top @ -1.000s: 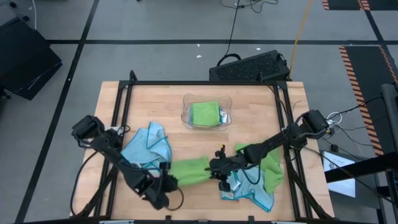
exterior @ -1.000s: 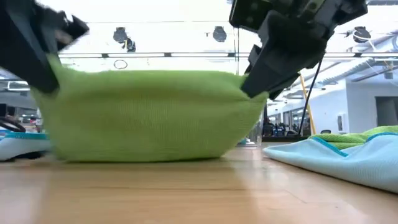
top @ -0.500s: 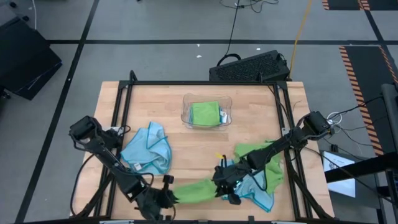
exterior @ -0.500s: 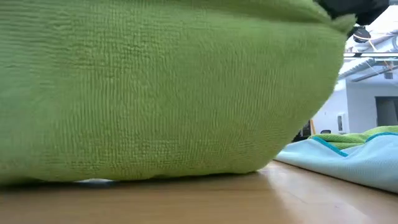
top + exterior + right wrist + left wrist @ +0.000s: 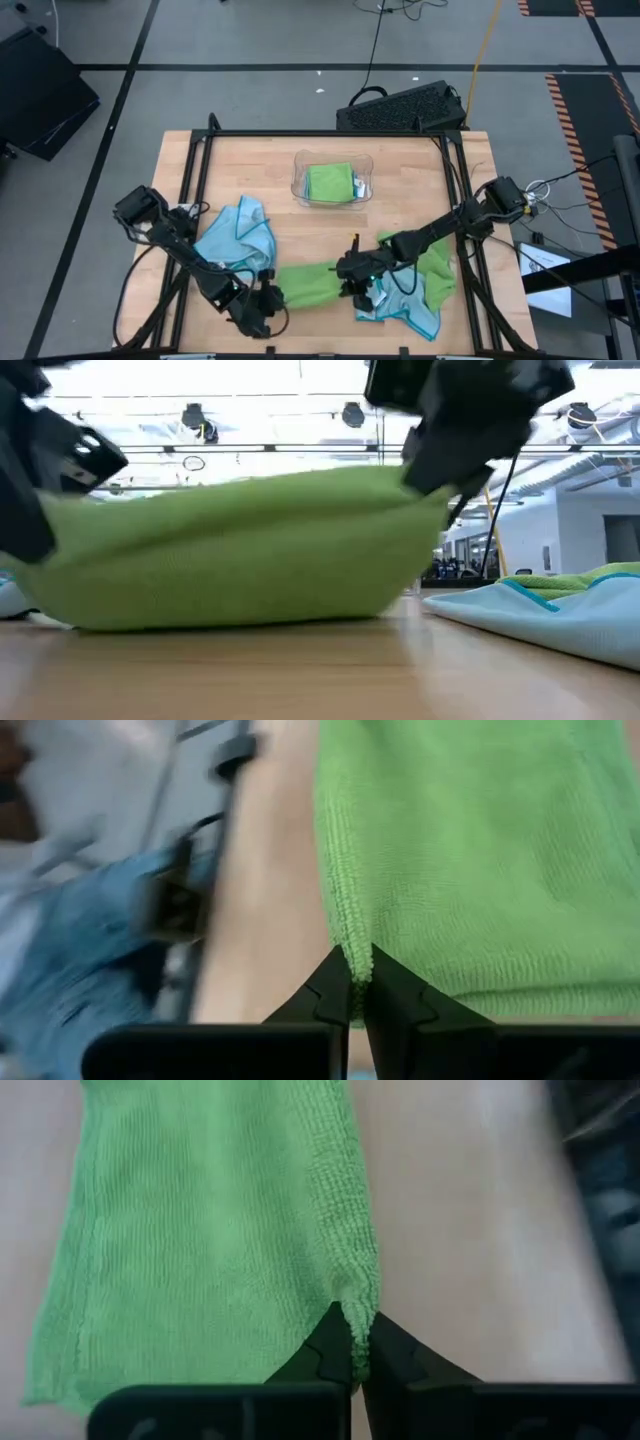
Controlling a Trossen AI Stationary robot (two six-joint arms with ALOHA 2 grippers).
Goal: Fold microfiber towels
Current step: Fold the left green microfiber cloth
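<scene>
A lime green microfiber towel [image 5: 308,282] stretches between my two grippers near the table's front edge. Its lower part rests on the tabletop, as the low view [image 5: 240,560] shows. My left gripper [image 5: 268,297] is shut on the towel's left end. My right gripper [image 5: 347,278] is shut on its right end. The right end is held higher than the left in the low view. The towel also shows in the left wrist view [image 5: 220,1230] and the right wrist view [image 5: 480,850]. My left gripper pinches the towel's hemmed edge [image 5: 352,1292] between its two fingers, near a corner at the left end; the cloth puckers at the fingertips. That end is raised a little off the table. My right gripper pinches the towel's edge [image 5: 345,942] between its two fingers, at the right end. That end is lifted, and the cloth slopes from it down toward the left gripper and sags onto the table.
A crumpled light blue towel [image 5: 240,240] lies at the left. A heap of green and blue towels [image 5: 425,285] lies at the right, under my right arm. A clear plastic tray [image 5: 300,185] with a folded green towel stands at the far middle.
Both grippers swung the green towel toward the table's near edge, then brought it back toward the far edge. The towel now hangs lower than a second ago, with its left end dropped and more cloth on the table. Both grippers stayed shut.
</scene>
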